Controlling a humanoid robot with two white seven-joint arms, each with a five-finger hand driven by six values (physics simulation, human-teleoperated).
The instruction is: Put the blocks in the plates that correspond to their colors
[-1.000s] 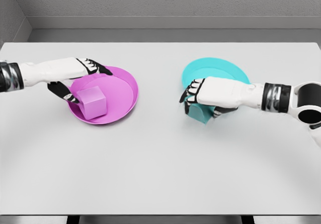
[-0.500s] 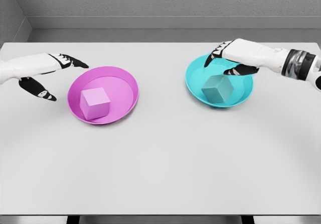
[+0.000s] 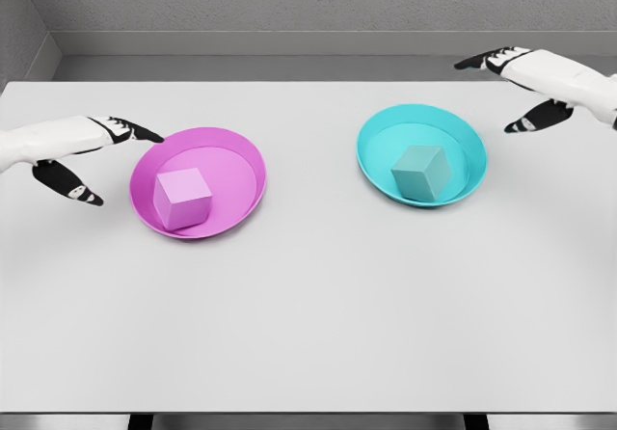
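A pink cube (image 3: 182, 198) sits inside the pink plate (image 3: 241, 160) on the left half of the white table. A teal cube (image 3: 419, 172) rests in the teal plate (image 3: 386, 131) on the right half. My left hand (image 3: 101, 160) hovers just left of the pink plate, fingers spread and holding nothing. Up at the right edge, my right hand (image 3: 516, 91) is raised away from the teal plate, fingers spread and empty.
The white table (image 3: 308, 305) stretches wide in front of both plates. A grey wall runs behind its far edge, and the near edge lies at the bottom of the view.
Both hands let go of their cubes, which now lie in the matching plates. The left hand drew back to the left; the right hand lifted away up and to the right.
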